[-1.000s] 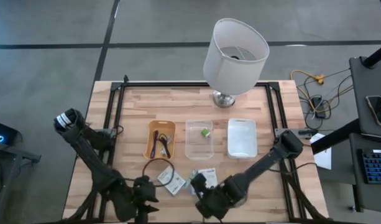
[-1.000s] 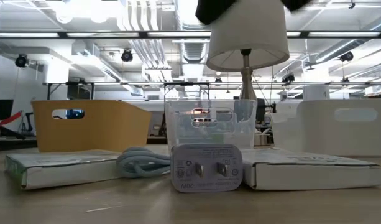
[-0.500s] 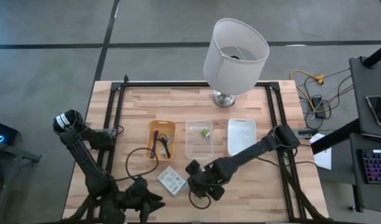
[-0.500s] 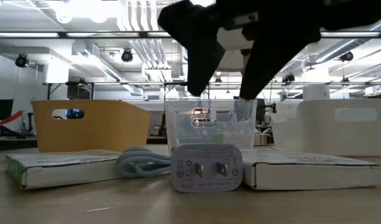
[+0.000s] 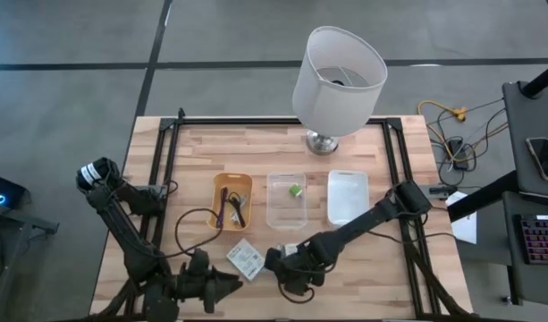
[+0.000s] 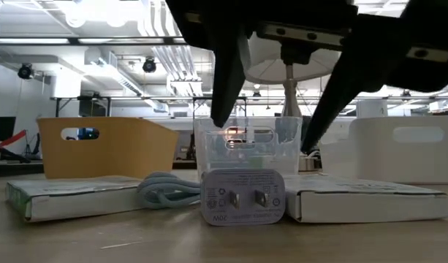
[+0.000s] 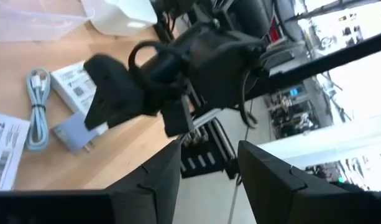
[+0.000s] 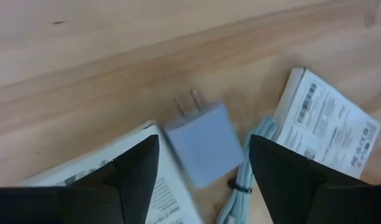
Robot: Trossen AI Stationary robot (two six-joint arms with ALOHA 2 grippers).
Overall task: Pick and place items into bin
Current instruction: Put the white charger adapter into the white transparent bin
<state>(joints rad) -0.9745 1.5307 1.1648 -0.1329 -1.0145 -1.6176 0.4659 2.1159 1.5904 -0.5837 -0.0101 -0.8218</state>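
Already binned: your orange bin [image 5: 231, 199] holds dark thin cords [image 5: 231, 207]; your clear bin [image 5: 286, 199] holds one small green cube [image 5: 294, 190]. I judge these placed.
Empty bin: your white bin [image 5: 347, 198] shows nothing inside from the high view.
Left on the table: near the front edge you have a white printed packet [image 5: 247, 258], a second packet [image 6: 359, 198], a coiled pale grey cable [image 6: 167, 192] and a small grey plug-in charger [image 8: 205, 143] with two prongs. In the low view the charger stands between the two packets, with the cable just beside it.
Right gripper [image 8: 201, 163]: it hangs directly over the charger with fingers [image 8: 129, 169] spread to either side. Nothing is pinched; in the right wrist view the charger lies on the wood in the gap between them.
Left gripper [image 7: 209, 168]: it is at the front left corner of the table, off the work, with fingers apart. You can see the arm's own dark cable looping past the orange bin.
Not part of the job: the white lamp [image 5: 336, 73] at the back of the table.
Progress: roughly the lesser share is done. You have at least four items outstanding.
Step in hand: by my judgement, a descent onto the charger, not yet closed.
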